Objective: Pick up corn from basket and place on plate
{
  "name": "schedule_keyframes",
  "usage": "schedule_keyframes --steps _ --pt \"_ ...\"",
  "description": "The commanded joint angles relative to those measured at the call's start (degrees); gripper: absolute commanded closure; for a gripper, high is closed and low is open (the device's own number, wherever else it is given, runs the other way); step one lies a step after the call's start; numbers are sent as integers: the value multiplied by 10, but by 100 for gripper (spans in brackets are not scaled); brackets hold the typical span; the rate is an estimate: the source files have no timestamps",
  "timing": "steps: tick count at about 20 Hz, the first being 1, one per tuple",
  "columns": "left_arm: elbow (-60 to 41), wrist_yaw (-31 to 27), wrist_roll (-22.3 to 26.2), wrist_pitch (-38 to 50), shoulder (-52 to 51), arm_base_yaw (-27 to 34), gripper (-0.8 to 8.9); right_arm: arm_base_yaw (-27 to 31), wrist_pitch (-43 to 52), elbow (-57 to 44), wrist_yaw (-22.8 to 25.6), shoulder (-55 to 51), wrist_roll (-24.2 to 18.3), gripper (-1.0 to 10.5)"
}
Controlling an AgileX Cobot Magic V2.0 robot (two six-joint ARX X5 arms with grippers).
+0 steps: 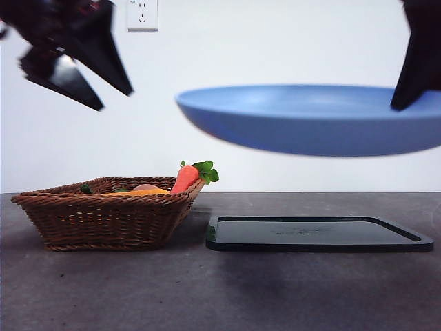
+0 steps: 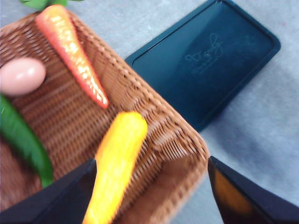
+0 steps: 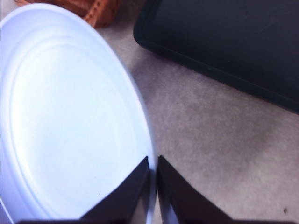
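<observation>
Holding the blue plate [image 1: 310, 117] by its rim, the right gripper [image 3: 153, 173] has its two black jaws pinched shut on the plate's edge, one above and one below. The plate hangs in the air, roughly level, well above the black tray [image 1: 317, 233] that lies flat on the grey surface [image 1: 220, 289]. In the right wrist view the plate's smooth inside [image 3: 65, 116] is bare.

The left gripper [image 1: 114, 93] hovers high over the brown wicker basket [image 1: 103, 217], its jaws spread wide apart and holding nothing. In the left wrist view one jaw shows over the basket's inside and the other beyond its rim, on the tray's side.

The corn [image 2: 117, 163], a yellow-orange cob, lies inside the basket [image 2: 173, 140], along the wall nearest the tray. Beside it in the basket lie an orange carrot [image 2: 72, 51] with green leaves, a smooth pinkish round item [image 2: 21, 75], and a long green vegetable [image 2: 23, 144]. From the front, the carrot [image 1: 185, 178] leans on the basket's rim with its leaves poking out, and only a sliver of the corn [image 1: 138, 193] shows above the rim.

The basket sits just beside the tray, with a narrow gap between them. A white wall socket [image 1: 142, 14] is mounted on the wall behind.
</observation>
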State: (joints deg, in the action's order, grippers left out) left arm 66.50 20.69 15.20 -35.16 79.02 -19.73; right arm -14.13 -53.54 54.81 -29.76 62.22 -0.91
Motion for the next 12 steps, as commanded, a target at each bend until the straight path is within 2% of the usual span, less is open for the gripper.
schedule_keyframes --steps 1,5,12 --pt "53 -20 39 -23 65 -8 424 5 -9 12 -2 -20 -7 945" --pt "104 -34 69 -42 153 -13 424 15 -23 12 -2 -58 -9 945" --pt "108 -33 82 -31 231 -22 424 28 -26 12 -2 -69 -13 945"
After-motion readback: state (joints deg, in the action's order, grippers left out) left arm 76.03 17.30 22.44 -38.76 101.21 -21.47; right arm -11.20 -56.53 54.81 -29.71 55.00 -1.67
